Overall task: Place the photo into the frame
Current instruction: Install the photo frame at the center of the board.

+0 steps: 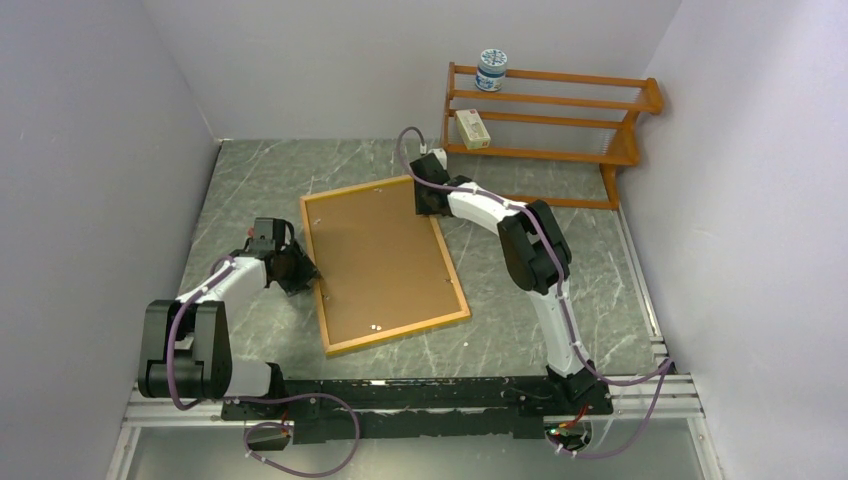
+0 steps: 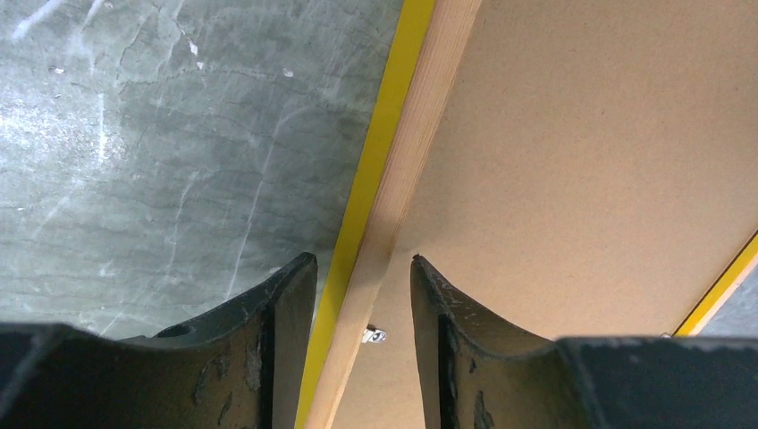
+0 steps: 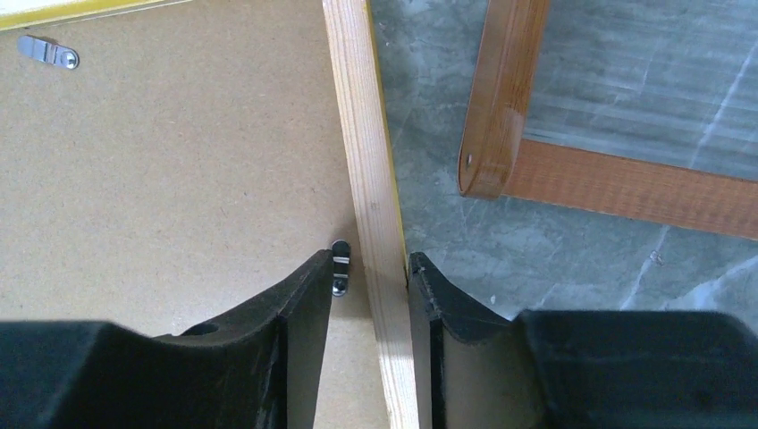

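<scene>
On the table (image 1: 260,190), centre, you've got the frame (image 1: 398,333) lying flat, wood back up, yellow face down. The yellow only shows along the rails' edges in the wrist views. It sits skewed, long sides running roughly far to near. A brown backing board (image 1: 380,260) fills the opening, with small metal clips (image 3: 340,266) on it along the rails. You can't see what's under the board.

Left gripper (image 2: 362,268): about midway along the frame's left long rail, straddling it. One finger (image 2: 286,340) is outside over the table, the other is on the board side with a clip just beside it. The rail sits between the jaws. Pinching it or just standing round it, I can't tell from your views.

Right gripper (image 3: 371,264): on the right long rail near the far corner, same straddle. The outer finger (image 3: 438,313) looks right against the rail's edge. The inner finger is over the board, with a clip in the sliver between it and the rail. Clamped or not, can't tell either.

The two grippers sit on opposite rails, well apart. Shelf rack (image 1: 560,100) stands far right by the back wall, its foot near the right gripper's corner and clear of the frame. There's a white jar (image 1: 491,70) on its top shelf and a small box (image 1: 473,129) on the shelf below.
</scene>
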Controlling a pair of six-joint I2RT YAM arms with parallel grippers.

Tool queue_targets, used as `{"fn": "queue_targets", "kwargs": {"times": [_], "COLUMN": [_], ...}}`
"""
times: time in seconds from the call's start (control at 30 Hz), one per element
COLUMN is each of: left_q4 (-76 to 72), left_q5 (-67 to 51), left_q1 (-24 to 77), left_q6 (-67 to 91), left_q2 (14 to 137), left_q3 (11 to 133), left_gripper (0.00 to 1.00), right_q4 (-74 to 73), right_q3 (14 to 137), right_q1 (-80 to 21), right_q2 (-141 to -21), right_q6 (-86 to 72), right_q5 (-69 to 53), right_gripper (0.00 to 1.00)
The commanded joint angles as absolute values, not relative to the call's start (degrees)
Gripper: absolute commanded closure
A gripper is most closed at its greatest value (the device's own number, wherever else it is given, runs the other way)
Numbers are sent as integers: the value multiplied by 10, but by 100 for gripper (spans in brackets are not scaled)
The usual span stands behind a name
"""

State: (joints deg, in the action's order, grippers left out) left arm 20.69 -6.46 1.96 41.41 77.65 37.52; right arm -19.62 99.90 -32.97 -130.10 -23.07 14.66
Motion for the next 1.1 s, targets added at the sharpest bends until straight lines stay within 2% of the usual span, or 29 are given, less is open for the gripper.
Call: {"fn": "queue_targets", "kwargs": {"times": [0.0,0.37,0.57,0.73,0.9,0.97,1.07], "left_q4": [194,197,201,203,201,200,205], "left_q5": [-76,-73,-67,-53,-39,-34,-33], "left_q1": [18,18,18,18,17,17,17], "left_q6": [420,419,417,419,416,415,413], "left_q2": [777,779,780,777,781,786,798], "left_q3": [368,367,374,401,427,432,436], "left_gripper": [52,53,52,45,26,23,23], "right_q4": [-207,-210,-201,-207,-205,-205,-208], "right_q3": [975,976,962,958,932,917,892], "right_q1": [-328,-326,-326,-321,-317,-315,-313], "right_q2": [-1297,-1301,-1280,-1243,-1198,-1183,-1168], "right_q6": [-222,-212,-215,-235,-245,-246,-248], "right_q5": [150,137,120,126,119,107,85], "right_gripper": [63,80,81,76,56,52,51]}}
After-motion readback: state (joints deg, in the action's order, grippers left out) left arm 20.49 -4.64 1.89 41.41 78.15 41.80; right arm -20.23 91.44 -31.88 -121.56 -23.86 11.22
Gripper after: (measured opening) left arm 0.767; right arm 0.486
